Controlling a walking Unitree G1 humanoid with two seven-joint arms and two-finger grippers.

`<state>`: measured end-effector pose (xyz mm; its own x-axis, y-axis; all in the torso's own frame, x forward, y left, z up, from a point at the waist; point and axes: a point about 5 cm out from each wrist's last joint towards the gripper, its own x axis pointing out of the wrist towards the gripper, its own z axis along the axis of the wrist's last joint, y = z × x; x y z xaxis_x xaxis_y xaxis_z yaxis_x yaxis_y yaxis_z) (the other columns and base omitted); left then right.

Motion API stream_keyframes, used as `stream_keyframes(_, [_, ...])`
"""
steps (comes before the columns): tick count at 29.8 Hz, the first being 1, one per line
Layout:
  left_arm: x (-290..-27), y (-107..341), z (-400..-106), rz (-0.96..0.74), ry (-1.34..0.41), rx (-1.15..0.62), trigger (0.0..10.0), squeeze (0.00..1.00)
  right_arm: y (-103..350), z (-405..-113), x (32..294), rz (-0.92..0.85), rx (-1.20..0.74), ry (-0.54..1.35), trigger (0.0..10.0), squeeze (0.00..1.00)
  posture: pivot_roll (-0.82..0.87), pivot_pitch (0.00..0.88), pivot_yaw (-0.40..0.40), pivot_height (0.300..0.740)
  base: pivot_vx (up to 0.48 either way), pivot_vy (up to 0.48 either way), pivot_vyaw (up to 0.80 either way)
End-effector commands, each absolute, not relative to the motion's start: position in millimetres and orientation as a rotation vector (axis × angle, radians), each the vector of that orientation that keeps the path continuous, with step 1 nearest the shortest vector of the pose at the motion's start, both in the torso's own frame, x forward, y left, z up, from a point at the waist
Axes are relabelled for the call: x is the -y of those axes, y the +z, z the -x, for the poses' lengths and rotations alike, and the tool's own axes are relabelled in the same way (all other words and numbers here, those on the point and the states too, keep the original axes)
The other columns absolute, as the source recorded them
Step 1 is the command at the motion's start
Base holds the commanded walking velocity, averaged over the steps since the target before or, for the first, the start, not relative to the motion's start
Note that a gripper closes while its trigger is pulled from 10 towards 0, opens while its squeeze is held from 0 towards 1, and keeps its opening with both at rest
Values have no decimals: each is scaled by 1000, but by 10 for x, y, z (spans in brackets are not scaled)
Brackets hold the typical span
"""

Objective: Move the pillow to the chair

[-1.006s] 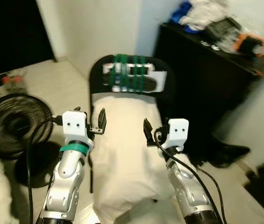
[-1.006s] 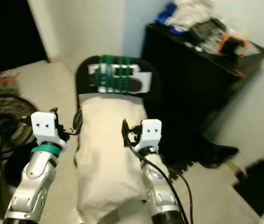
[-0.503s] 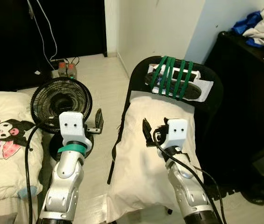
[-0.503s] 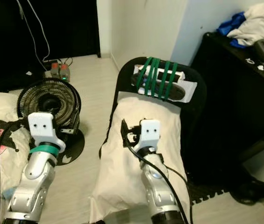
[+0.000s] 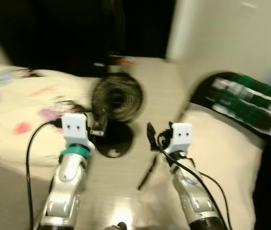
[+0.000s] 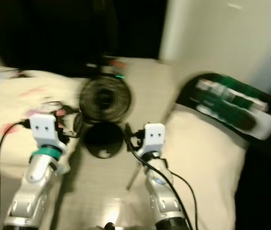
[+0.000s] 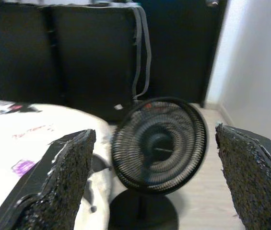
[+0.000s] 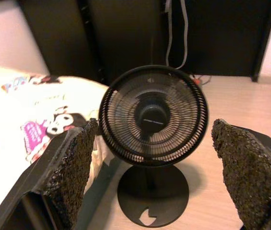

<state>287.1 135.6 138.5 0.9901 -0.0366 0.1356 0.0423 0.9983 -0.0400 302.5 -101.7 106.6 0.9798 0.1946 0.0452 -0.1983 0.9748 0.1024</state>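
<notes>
- Judging the step from how things lie: the pillow (image 5: pixel 221 158) rests on the chair (image 5: pixel 243 98) at the right of the head view, so the placing looks done.
- Pillow sits pale and long below the chair's dark backrest, which carries a white panel with green straps (image 5: pixel 250 98). Its lower right end is cut off by the frame edge.
- My left end effector (image 5: pixel 97 127) hangs in the air at centre left, fingers spread wide, nothing between them.
- My right end effector (image 5: pixel 153 138) is at centre, also spread wide and empty, beside the pillow's left edge but apart from it.
- Both wrist views look between the black pads (image 8: pixel 75 163) at a black standing fan (image 8: pixel 153 117) on the pale floor (image 8: pixel 212 191).
- Bed (image 5: pixel 20 120) with a printed cartoon cover fills the left of the head view, just beside the fan.
- Next move, as I judge it: keep both arms clear of the fan and stand off; a check that the pillow sits square on the seat would be wise.
- Hard to make out: the head views are smeared throughout. The chair's seat is hidden under the pillow. A thin dark bar (image 5: pixel 146 173) on the floor near the pillow may be a chair leg; I cannot tell.
</notes>
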Motion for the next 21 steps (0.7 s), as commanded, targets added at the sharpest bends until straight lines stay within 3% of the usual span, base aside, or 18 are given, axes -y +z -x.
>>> stream_keyframes(1, [-1353,1345,-2863,25,-45,114,10000,0,1018,-3005,1016,-109,16,190,10000,0,54,28,25,740,0,0,788])
stream_keyframes(7, [-1350,1329,-2857,29,-48,101,10000,0,1003,-3008,1007,-101,7,194,10000,0,55,26,26,740,0,0,788])
stream_keyframes(13, [-1346,1160,-2846,93,-45,-48,10000,0,966,-3005,1008,-95,-11,189,10000,0,55,22,29,740,0,0,788])
stream_keyframes(21, [-1337,1092,-2824,-22,-71,-52,10000,0,878,-2975,1024,-90,-47,184,10000,0,58,15,30,740,0,0,788])
